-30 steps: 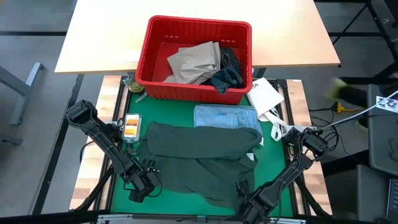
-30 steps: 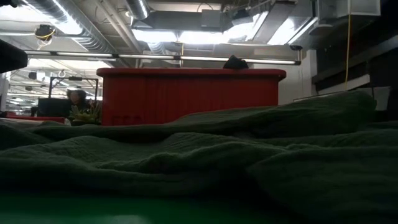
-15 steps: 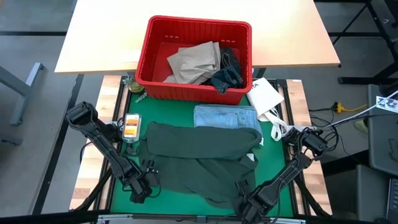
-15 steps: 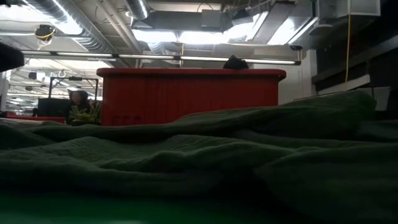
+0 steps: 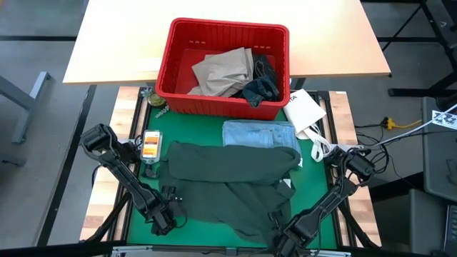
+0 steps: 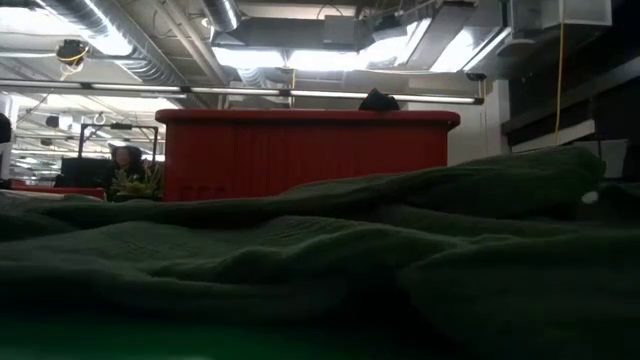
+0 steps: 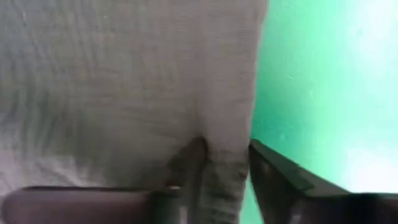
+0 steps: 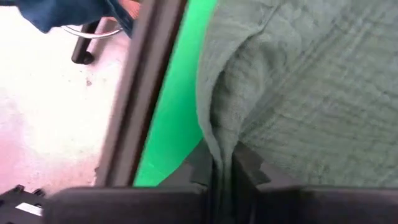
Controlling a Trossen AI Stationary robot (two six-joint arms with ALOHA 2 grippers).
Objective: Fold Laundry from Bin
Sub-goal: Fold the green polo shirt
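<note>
Green garment (image 5: 228, 182) hem sits pinched in both tools — left (image 7: 221, 165), right (image 8: 221, 168).

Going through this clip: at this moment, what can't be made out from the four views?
- Low view: the dark green garment fills the foreground and hides both hands and the light blue garment.
- Low view: the red bin shows only its front wall; most of its contents are hidden.
- High view: the label on the small orange packet is too small to read.
- Left wrist view: the left hand is cut off by the bottom edge.
</note>
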